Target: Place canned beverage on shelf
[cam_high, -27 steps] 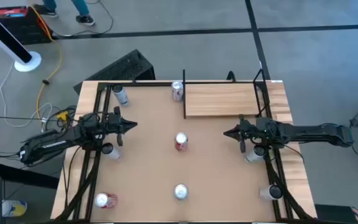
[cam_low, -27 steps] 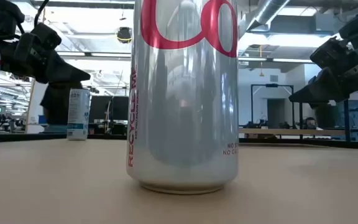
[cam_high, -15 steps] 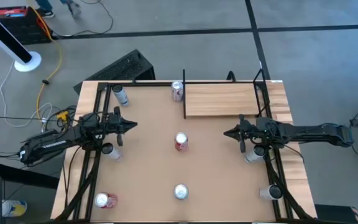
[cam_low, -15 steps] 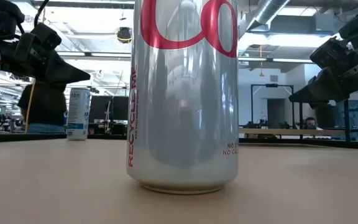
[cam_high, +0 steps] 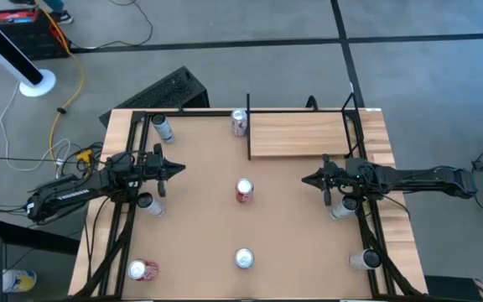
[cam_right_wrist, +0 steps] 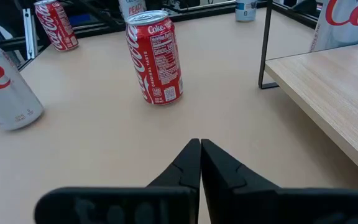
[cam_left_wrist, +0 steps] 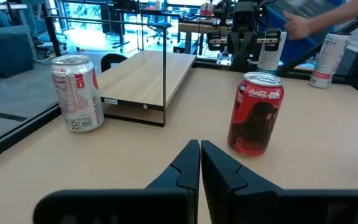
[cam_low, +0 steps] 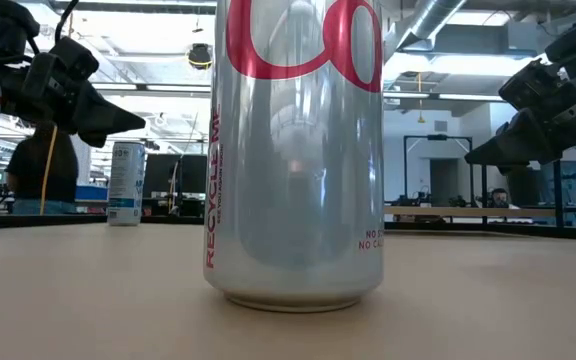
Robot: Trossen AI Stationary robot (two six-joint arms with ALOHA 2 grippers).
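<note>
A red can (cam_high: 244,191) stands upright at the table's middle, between my two grippers; it also shows in the left wrist view (cam_left_wrist: 255,114) and the right wrist view (cam_right_wrist: 156,57). The shelf (cam_high: 300,134), a pale wood board with thin black posts, sits at the far right. My left gripper (cam_high: 179,169) is shut and empty, left of the red can and above the table. My right gripper (cam_high: 306,179) is shut and empty, right of the can, near the shelf's near edge.
A silver can (cam_high: 239,122) stands by the shelf's far left corner. A silver can (cam_high: 243,258) stands near the front edge, large in the low view (cam_low: 293,150). More cans stand along the left side (cam_high: 163,128) and the right side (cam_high: 342,208). A red can (cam_high: 141,270) is at the near left.
Both arms have kept still and no can has moved. A person beyond the table has walked across the background behind my left gripper in the low view.
</note>
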